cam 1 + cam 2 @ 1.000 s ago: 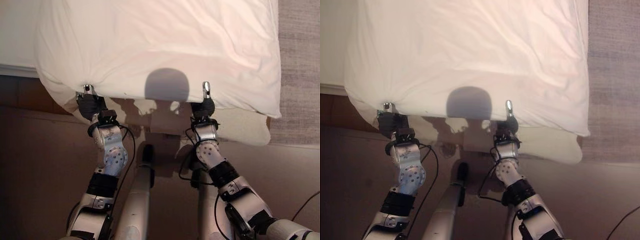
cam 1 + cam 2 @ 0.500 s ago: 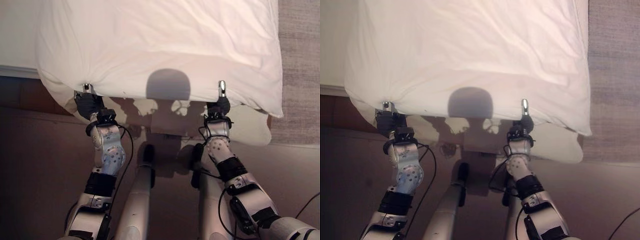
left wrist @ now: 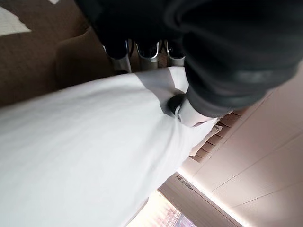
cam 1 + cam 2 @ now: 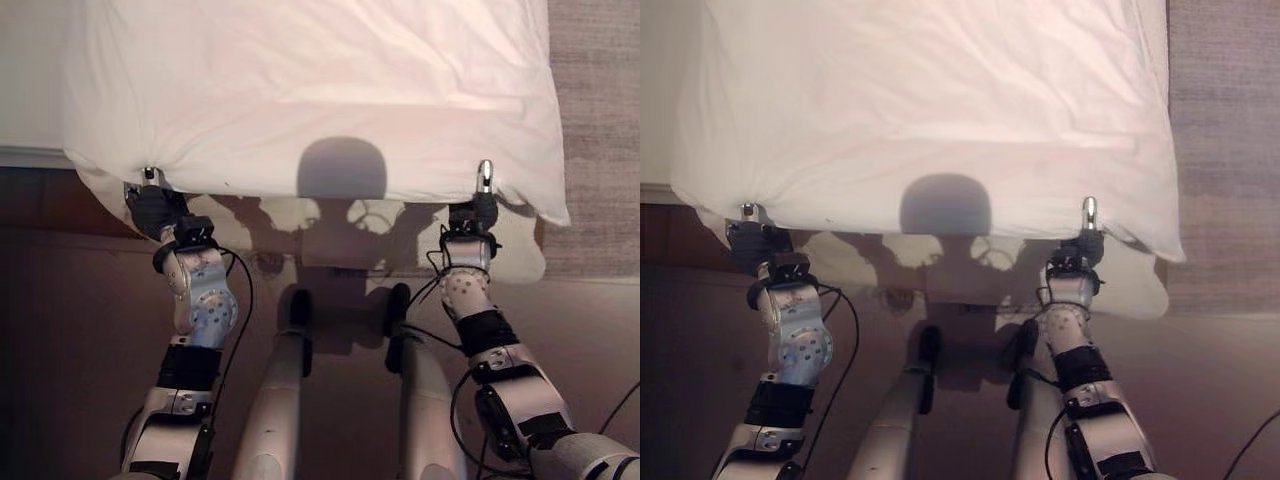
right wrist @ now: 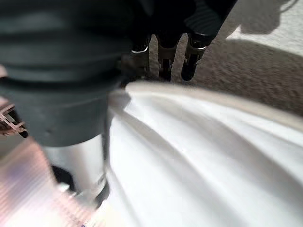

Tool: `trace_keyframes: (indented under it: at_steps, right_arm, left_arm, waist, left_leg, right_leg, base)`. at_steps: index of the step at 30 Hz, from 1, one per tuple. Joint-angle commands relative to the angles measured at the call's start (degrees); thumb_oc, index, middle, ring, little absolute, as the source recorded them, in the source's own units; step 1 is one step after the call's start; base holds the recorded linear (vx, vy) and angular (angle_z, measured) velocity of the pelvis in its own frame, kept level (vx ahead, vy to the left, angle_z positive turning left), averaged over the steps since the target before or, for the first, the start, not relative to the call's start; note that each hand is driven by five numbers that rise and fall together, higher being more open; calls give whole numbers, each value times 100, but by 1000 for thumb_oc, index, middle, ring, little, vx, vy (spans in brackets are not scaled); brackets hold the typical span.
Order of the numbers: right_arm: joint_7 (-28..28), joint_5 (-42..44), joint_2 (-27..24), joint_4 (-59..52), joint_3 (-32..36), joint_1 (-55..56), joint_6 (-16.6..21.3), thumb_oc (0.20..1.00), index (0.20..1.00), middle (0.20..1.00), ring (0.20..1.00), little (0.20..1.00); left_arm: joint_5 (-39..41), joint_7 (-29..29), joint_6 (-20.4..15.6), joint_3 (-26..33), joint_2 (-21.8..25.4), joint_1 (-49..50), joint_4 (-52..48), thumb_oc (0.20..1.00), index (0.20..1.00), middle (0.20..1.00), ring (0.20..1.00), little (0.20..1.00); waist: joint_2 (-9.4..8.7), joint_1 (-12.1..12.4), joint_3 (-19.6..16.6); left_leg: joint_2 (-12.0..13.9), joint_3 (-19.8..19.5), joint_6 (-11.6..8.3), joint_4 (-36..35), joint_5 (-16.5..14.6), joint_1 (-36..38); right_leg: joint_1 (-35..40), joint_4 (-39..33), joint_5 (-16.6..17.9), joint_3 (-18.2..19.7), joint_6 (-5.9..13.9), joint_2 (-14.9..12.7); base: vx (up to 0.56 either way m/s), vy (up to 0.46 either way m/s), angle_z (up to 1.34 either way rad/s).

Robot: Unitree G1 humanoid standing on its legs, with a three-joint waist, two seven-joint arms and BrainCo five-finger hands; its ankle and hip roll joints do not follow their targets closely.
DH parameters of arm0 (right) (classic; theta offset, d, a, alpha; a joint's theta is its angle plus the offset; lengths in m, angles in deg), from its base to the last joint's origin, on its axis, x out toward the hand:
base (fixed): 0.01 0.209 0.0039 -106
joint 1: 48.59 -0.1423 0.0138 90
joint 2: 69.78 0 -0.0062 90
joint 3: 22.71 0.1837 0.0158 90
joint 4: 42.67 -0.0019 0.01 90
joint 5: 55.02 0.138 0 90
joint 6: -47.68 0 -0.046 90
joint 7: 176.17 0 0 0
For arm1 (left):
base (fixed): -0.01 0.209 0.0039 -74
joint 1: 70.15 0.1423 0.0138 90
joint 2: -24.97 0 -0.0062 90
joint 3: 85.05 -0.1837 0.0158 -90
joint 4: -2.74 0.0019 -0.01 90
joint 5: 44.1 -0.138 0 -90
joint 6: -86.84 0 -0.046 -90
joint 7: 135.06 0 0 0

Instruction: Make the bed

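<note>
White duvet (image 4: pixel 320 90): spread flat, held up before the robot by its near edge; it covers the upper part of both eye views, with brown carpet (image 4: pixel 70 330) below it.
Left hand (image 4: pixel 152 205): at the near left corner of the duvet; fingers (image 3: pixel 118 49) under the cloth, thumb (image 3: pixel 187 109) pressed on top, pinching the edge.
Right hand (image 4: pixel 480 205): on the near edge close to the right corner; thumb (image 4: pixel 485 176) upright over the cloth, fingers (image 5: pixel 189 54) beneath, not yet clamping the edge.
Hand spacing: well apart, the edge between them nearly straight.
Grey textured surface (image 4: pixel 595 120): beside the duvet's right side.
</note>
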Motion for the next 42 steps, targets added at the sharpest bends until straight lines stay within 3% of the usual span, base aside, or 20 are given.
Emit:
trace_keyframes:
  at_steps: [1, 13, 16, 17, 18, 25, 26, 31, 38, 42]
  right_arm:
    - [-124, -12, -647, 54, 810, 359, 692, 200, 200, 200, 200, 200]
    - [41, -58, -421, -525, 648, 539, 768, 200, 200, 200, 200, 200]
    - [92, -95, -334, -768, 572, 607, 782, 200, 200, 200, 200, 200]
    - [139, -73, -284, -856, 588, 636, 805, 200, 200, 200, 200, 200]
    - [172, -70, -248, -948, 565, 647, 828, 200, 200, 200, 200, 200]
    - [328, -284, -1, -1704, 296, 1058, 881, 200, 200, 200, 200, 200]
    - [407, -433, 79, -2077, 172, 1262, 894, 200, 200, 200, 200, 200]
    - [426, -724, 216, -2845, -136, 1681, 886, 200, 200, 200, 200, 200]
    - [690, -986, 152, -3865, -686, 2020, 715, 200, 200, 200, 200, 200]
    - [845, -1167, 7, -4380, -1105, 2009, 585, 200, 200, 200, 200, 200]
  left_arm:
    - [-480, 20, -634, 1086, 471, 139, -88, 200, 200, 200, 200, 200]
    - [-204, -186, -546, 1057, 247, 371, 1, 200, 200, 200, 200, 200]
    - [-25, -329, -516, 1003, 142, 459, 18, 501, 501, 501, 501, 501]
    - [41, -391, -524, 997, 92, 492, 36, 711, 711, 711, 711, 711]
    - [131, -449, -505, 959, 35, 519, 10, 1000, 1000, 1000, 1000, 1000]
    - [554, -849, -385, 757, -231, 911, -20, 1000, 1000, 1000, 1000, 1000]
    - [796, -1093, -210, 623, -380, 1182, 80, 1000, 1000, 1000, 1000, 1000]
    - [1297, -1444, -45, 446, -608, 1636, 262, 1000, 1000, 1000, 1000, 1000]
    - [1638, -1722, 223, 198, -745, 2085, 530, 1000, 1000, 1000, 1000, 1000]
    - [1892, -2038, 558, -260, -777, 2619, 615, 1000, 1000, 1000, 1000, 1000]
  waist:
    - [355, -3, -762]
    - [370, -40, -852]
    - [379, -59, -846]
    - [383, -63, -836]
    - [384, -71, -828]
    - [358, -102, -817]
    - [347, -119, -760]
    - [321, -141, -720]
    - [269, -166, -657]
    - [243, -126, -552]
  left_leg:
    - [-438, 91, 309, -640, 550, -257]
    - [-426, 120, 317, -674, 564, -222]
    - [-429, 131, 340, -660, 553, -223]
    - [-425, 147, 337, -655, 561, -230]
    - [-420, 157, 338, -667, 564, -228]
    - [-408, 177, 332, -684, 588, -175]
    - [-404, 173, 339, -689, 553, -123]
    - [-393, 214, 332, -711, 614, -93]
    - [-373, 238, 337, -750, 674, -66]
    - [-394, 205, 346, -690, 668, -1]
  right_leg:
    - [-55, -71, -29, -6, 110, 269]
    - [-53, -89, -7, 36, 103, 276]
    - [-69, -75, 13, 67, 103, 277]
    - [-70, -68, 22, 80, 100, 279]
    - [-70, -80, 23, 84, 101, 282]
    - [-42, -97, 43, 92, 90, 294]
    - [19, -110, 10, 106, 102, 307]
    - [48, -146, 82, 130, 98, 319]
    - [93, -240, 152, 153, 91, 343]
    - [173, -182, 153, 135, 85, 331]
  base:
    - [0, 0, 0]
    - [0, 0, 0]
    - [-6, 4, -1]
    - [-15, 16, -5]
    - [-18, 13, -7]
    - [-3, -1, -2]
    - [0, 0, 0]
    - [-15, -3, -2]
    - [-5, -2, 0]
    - [0, 0, 0]
